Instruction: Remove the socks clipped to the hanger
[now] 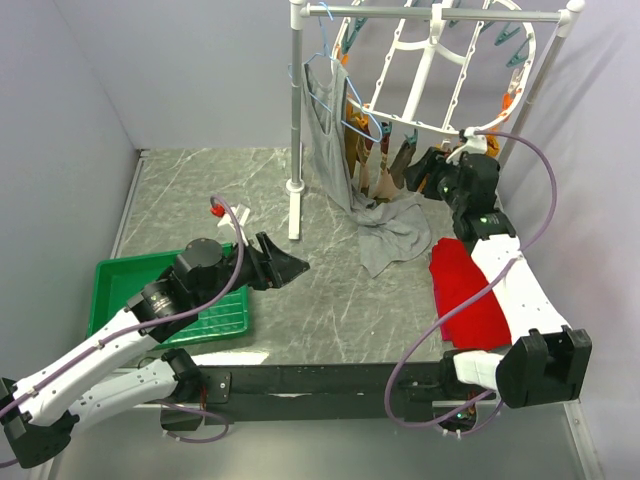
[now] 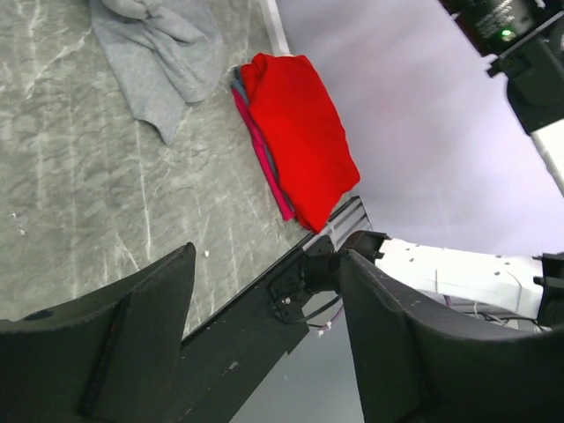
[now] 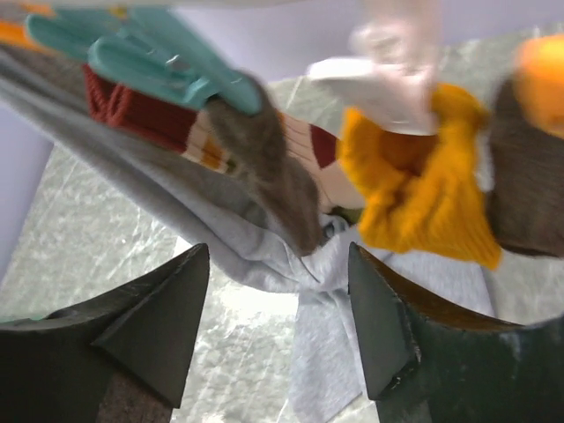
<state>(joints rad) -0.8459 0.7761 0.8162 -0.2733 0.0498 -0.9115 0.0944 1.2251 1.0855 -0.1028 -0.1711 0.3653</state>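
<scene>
The round white peg hanger (image 1: 430,60) hangs from a white rail at the back, with teal and orange clips on its rim. Several socks (image 1: 378,168) hang clipped under its lower rim. In the right wrist view a mustard-orange sock (image 3: 423,181), a brown sock (image 3: 269,163) and a dark striped sock (image 3: 141,115) hang close above the jaws, below a teal clip (image 3: 163,57). My right gripper (image 1: 418,172) is open and empty just right of the socks. My left gripper (image 1: 290,268) is open and empty, high over the table.
A grey tank top (image 1: 345,160) on a thin blue wire hanger (image 1: 330,60) hangs left of the socks and trails onto the table. A red cloth (image 1: 468,295) lies at the right. A green tray (image 1: 135,285) sits at the left. A white rail post (image 1: 296,120) stands behind.
</scene>
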